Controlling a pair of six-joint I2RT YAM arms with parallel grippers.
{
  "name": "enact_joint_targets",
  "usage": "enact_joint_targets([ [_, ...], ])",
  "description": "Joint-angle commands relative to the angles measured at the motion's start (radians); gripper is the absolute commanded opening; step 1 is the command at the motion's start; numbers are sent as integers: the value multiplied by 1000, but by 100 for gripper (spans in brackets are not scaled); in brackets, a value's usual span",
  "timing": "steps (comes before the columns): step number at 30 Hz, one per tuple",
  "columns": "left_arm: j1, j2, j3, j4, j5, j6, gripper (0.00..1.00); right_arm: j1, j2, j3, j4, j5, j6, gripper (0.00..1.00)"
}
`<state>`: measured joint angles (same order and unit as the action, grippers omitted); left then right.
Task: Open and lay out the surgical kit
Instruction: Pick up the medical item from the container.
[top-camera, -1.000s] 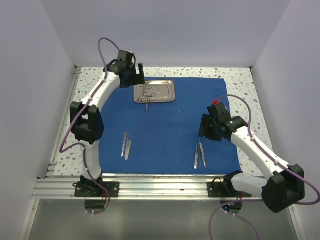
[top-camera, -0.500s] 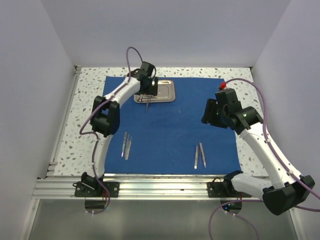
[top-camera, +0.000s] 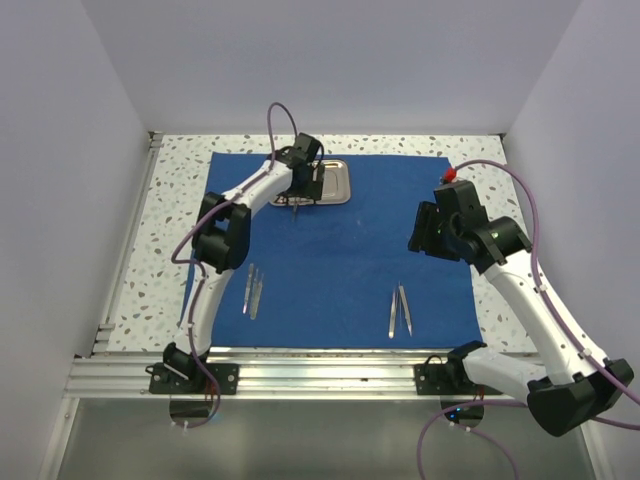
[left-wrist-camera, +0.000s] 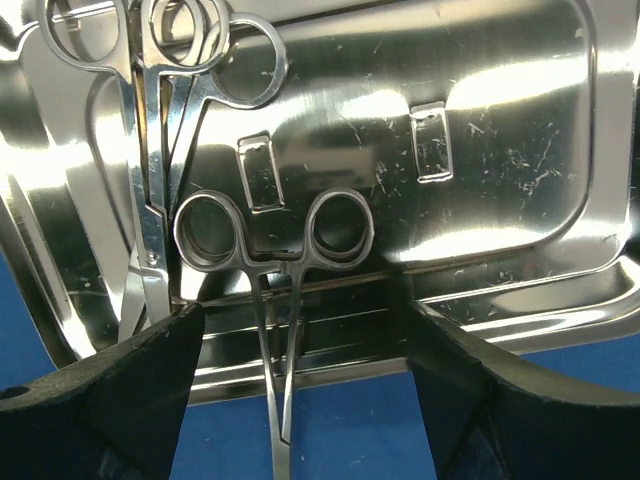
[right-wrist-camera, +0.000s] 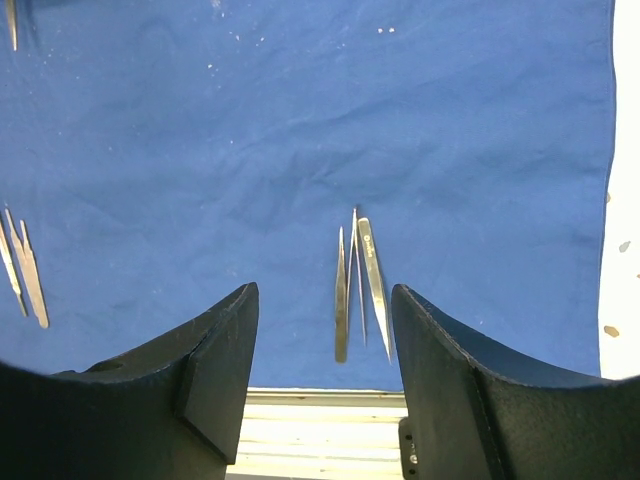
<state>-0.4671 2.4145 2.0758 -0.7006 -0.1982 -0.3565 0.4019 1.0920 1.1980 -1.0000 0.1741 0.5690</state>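
Nearest the arms, two sets of slim steel tweezers lie flat on the royal-blue cloth wrap (top-camera: 340, 250), which is spread open on the speckled desk (top-camera: 170, 200): the left set (top-camera: 252, 291) and the right set (top-camera: 400, 311), well apart, both near the cloth's near edge. The right claw (right-wrist-camera: 322, 295) hangs above the right set, jaws partly open, holding nothing. At the far side of the cloth sits the small shiny rectangular steel tray (left-wrist-camera: 480, 200). The left claw (left-wrist-camera: 305, 320) is low at its near rim, jaws wide and empty, straddling the ring-handled steel forceps (left-wrist-camera: 275, 262). The forceps' rings rest inside the tray and the shanks run over the rim onto the cloth. More ring-handled steel instruments (left-wrist-camera: 150, 200) are stacked in the tray's left end. Handling call: the forceps look light, rigid, thin and slick, and polished steel on polished steel will probably skate. I'd grip across the shanks just near of the rim, where they bridge clear of the cloth; the rings look too wide and flat. The tray could shift if nudged, and the cloth is soft and may bunch under a dragging fingertip.
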Motion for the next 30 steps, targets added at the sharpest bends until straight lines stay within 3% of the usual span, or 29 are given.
enact_joint_targets([
  [1, 7, 21, 41, 9, -20, -1, 84, 3, -12, 3, -17, 19, -21, 59],
  [7, 8, 72, 85, 3, 2, -32, 82, 3, -6, 9, -14, 8, -43, 59],
  [14, 10, 95, 87, -11, 19, -71, 53, 2, 14, 17, -8, 4, -80, 59],
  [18, 8, 75, 20, 3, 19, -93, 43, 0, 23, 18, 0, -7, -96, 59],
  [21, 8, 64, -20, 19, 22, -107, 29, 0, 32, 25, 0, -12, -112, 59],
  [24, 10, 61, -37, 21, 17, -118, 1, -2, 43, 32, -2, -19, -127, 59],
  [30, 10, 20, 45, -13, -9, -105, 0, -5, 43, 31, 11, -41, -141, 58],
])
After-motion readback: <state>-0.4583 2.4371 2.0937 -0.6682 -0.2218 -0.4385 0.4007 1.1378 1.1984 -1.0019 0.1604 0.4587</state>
